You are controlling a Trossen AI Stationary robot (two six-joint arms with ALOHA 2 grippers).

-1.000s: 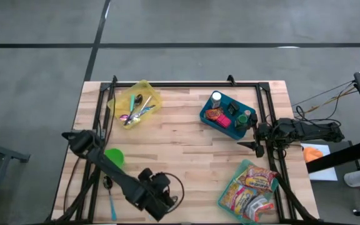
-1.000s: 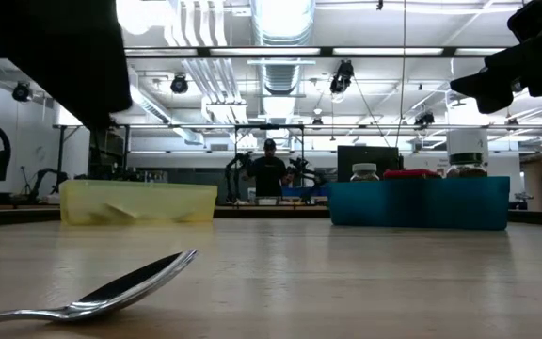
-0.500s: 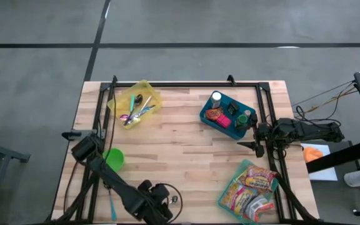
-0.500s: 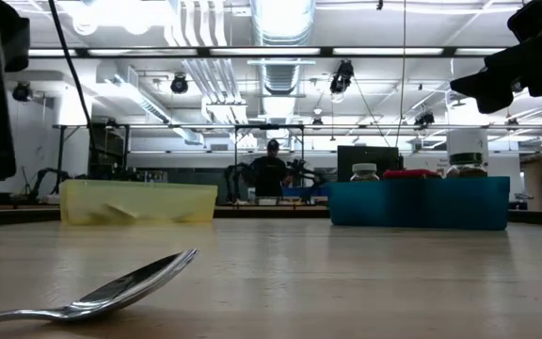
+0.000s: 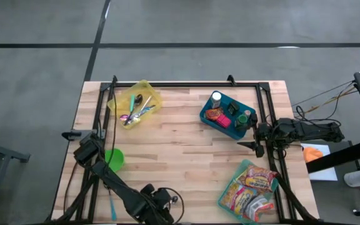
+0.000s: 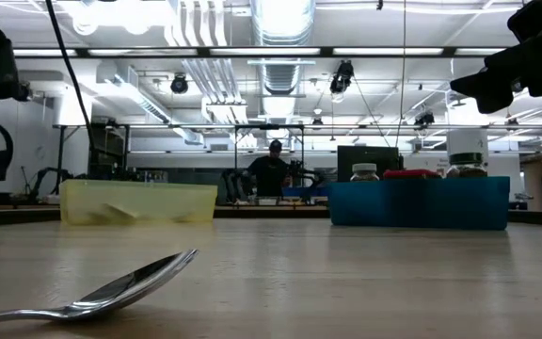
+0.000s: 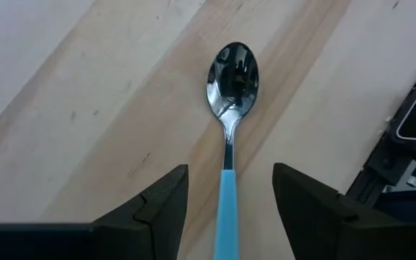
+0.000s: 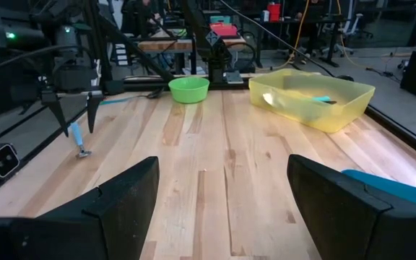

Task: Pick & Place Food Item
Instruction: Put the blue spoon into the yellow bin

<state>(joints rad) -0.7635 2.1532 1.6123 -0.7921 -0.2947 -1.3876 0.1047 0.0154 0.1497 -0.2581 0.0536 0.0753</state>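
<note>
1. The spoon (image 7: 226, 137) lies flat on the desk (image 5: 180, 147), close to the middle of the desk's near edge. It has a shiny bowl and a blue handle.
2. The left end effector (image 7: 228, 180) hangs just over the spoon and points down at it. It is open, with one finger (image 7: 166, 198) on each side of the blue handle. The fingers are not touching the spoon.
3. A green bowl (image 5: 114, 158) sits on the desk near the spoon.
4. A yellow bin (image 5: 136, 103) with more spoons and such in it is at the far left of the desk.
5. A blue bin (image 5: 227, 115) with jars and food is at the far right.
6. A teal-green bin of snack packs (image 5: 252, 187) lies at the near right corner.
7. The right end effector (image 8: 222, 202) waits at the right edge of the desk, beside the blue bin. It is open and holds nothing.
</note>
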